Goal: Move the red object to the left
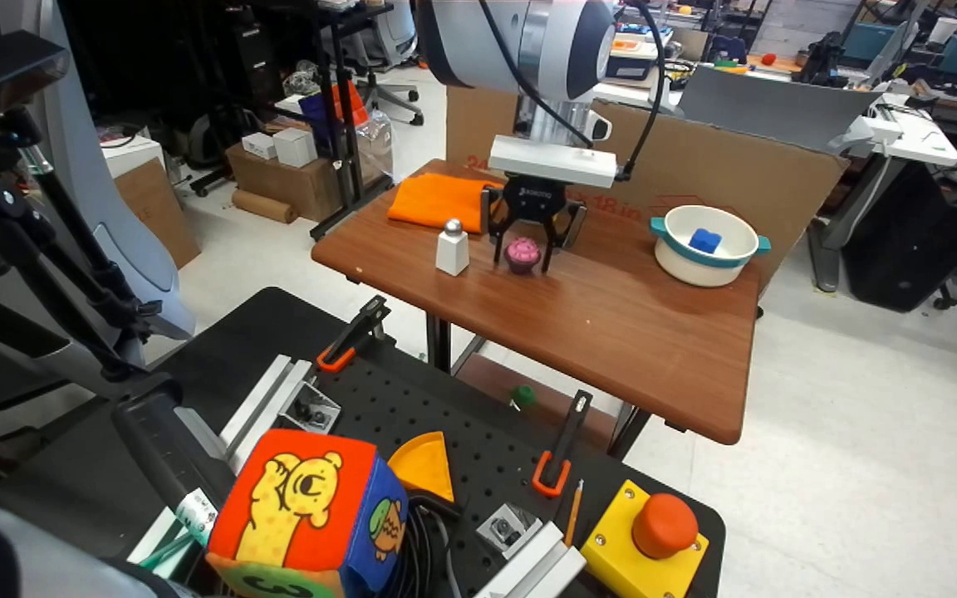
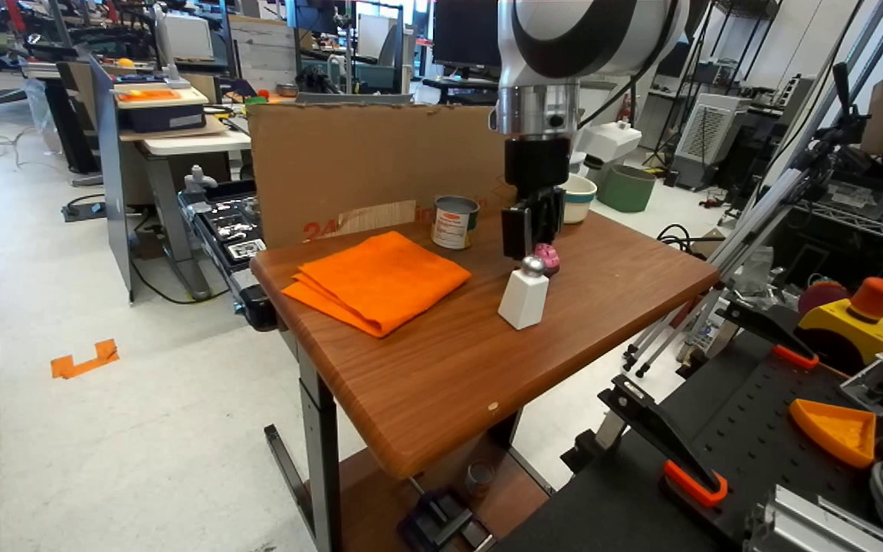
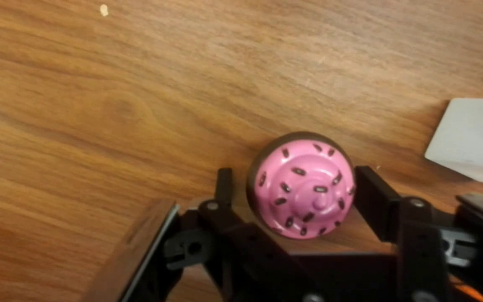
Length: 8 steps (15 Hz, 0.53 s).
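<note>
The red object [image 1: 522, 257] is a small pink cupcake-shaped lump with dark sprinkles and a dark brown base. It stands upright on the brown table [image 1: 611, 332]. In an exterior view the red object [image 2: 549, 259] is partly hidden behind a white shaker. My gripper [image 1: 521, 266] points down with its fingers on either side of the red object. In the wrist view the gripper [image 3: 294, 171] is open around the red object [image 3: 304, 188]. A gap shows between it and the left finger. The right finger is very close to it; I cannot tell whether they touch.
A white shaker with a silver top [image 1: 452, 249] stands beside the gripper; it also shows in the wrist view [image 3: 474, 138]. An orange cloth [image 2: 384, 280] and a can [image 2: 454, 222] are on the table. A white bowl [image 1: 699, 270] holds a blue block [image 1: 705, 241]. Cardboard [image 2: 365, 153] stands behind.
</note>
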### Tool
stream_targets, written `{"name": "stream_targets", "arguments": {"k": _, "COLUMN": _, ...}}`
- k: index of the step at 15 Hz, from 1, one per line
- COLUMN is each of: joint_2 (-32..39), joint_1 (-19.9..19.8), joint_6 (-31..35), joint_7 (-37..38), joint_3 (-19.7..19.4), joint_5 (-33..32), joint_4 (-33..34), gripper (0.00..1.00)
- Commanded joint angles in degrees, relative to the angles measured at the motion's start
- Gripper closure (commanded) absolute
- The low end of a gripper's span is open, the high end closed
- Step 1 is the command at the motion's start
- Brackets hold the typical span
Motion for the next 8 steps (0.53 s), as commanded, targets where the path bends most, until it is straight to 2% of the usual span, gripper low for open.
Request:
{"name": "stream_targets", "arguments": {"k": 1, "joint_2": -3.8, "joint_1": -1.3, "joint_6": 3.1, "joint_7": -2.8, "joint_3": 0.5, "joint_5": 0.4, "joint_4": -5.5, "gripper": 0.00}}
{"name": "stream_targets", "arguments": {"k": 4, "joint_2": -12.4, "joint_1": -4.3, "joint_6": 6.4, "joint_7": -8.5, "joint_3": 2.2, "joint_5": 1.7, "joint_4": -15.2, "gripper": 0.00}}
{"name": "stream_targets", "arguments": {"k": 8, "joint_2": -23.6, "joint_1": -8.9, "joint_6": 16.1, "joint_7": -14.9, "joint_3": 4.0, "joint_5": 7.5, "joint_4": -26.5, "gripper": 0.00}}
